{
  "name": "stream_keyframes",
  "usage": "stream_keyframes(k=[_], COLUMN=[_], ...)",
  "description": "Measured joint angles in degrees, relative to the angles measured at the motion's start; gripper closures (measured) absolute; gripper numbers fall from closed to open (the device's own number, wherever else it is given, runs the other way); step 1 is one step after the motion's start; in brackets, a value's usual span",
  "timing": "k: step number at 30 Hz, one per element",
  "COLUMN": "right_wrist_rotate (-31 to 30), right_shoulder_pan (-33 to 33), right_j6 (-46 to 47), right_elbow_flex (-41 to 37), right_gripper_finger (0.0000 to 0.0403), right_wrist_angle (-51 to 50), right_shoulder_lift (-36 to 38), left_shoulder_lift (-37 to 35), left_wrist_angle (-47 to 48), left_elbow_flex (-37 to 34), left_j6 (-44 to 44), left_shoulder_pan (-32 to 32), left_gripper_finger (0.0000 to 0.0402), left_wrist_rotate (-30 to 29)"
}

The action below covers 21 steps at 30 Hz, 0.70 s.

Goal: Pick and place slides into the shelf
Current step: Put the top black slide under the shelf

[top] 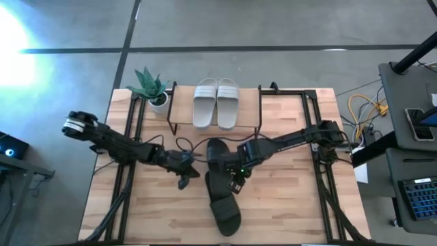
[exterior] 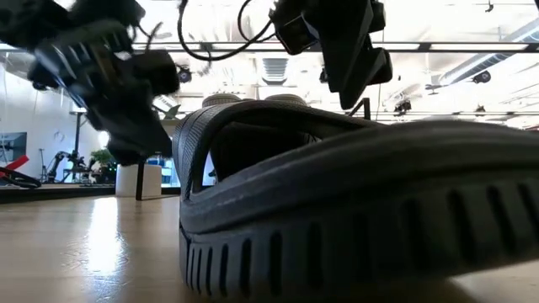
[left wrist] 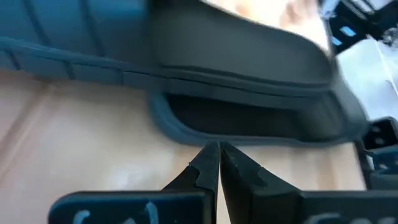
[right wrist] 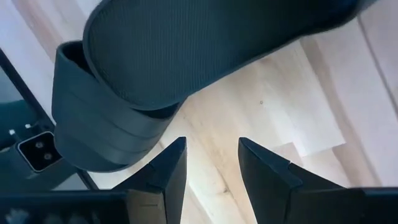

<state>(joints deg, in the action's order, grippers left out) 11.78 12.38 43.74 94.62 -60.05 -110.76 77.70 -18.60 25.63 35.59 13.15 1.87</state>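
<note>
The left arm is reaching in from the table's left edge toward the middle, its left gripper [top: 186, 179] pointing down with the fingers [left wrist: 208, 163] pressing together. The right arm is stretching in from the right edge, bending at the elbow, its right gripper [top: 235, 183] hanging near the centre with its fingers [right wrist: 171, 163] parted.

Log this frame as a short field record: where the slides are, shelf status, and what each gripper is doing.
white pair: side by side on the shelf, at
black slides: two on the table, one near centre, one nearer the front edge
left gripper: shut, empty, tips at the strap opening of a black slide
right gripper: open, empty, over the table beside a black slide
plant: by the shelf's left end
progress: white pair placed, black pair not yet
</note>
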Motion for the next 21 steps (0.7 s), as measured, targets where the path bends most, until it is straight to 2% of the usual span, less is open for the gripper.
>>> stream_keyframes(k=[9, 21], right_wrist_rotate=[0.0, -7.6], right_shoulder_pan=[0.9, 3.0], right_j6=[7.5, 14.2], right_elbow_flex=[-4.4, -4.9], right_gripper_finger=[0.0266, 0.0266], right_wrist_angle=[4.7, 6.9], right_shoulder_lift=[0.0, 0.0], left_shoulder_lift=[6.6, 17.9], left_wrist_angle=[-9.4, -9.7], left_elbow_flex=[2.2, 14.2], left_j6=[-1.3, -8.3], left_shoulder_pan=[-2.3, -5.1], left_gripper_finger=[0.0402, 0.0402], left_wrist_rotate=[4.1, 4.5])
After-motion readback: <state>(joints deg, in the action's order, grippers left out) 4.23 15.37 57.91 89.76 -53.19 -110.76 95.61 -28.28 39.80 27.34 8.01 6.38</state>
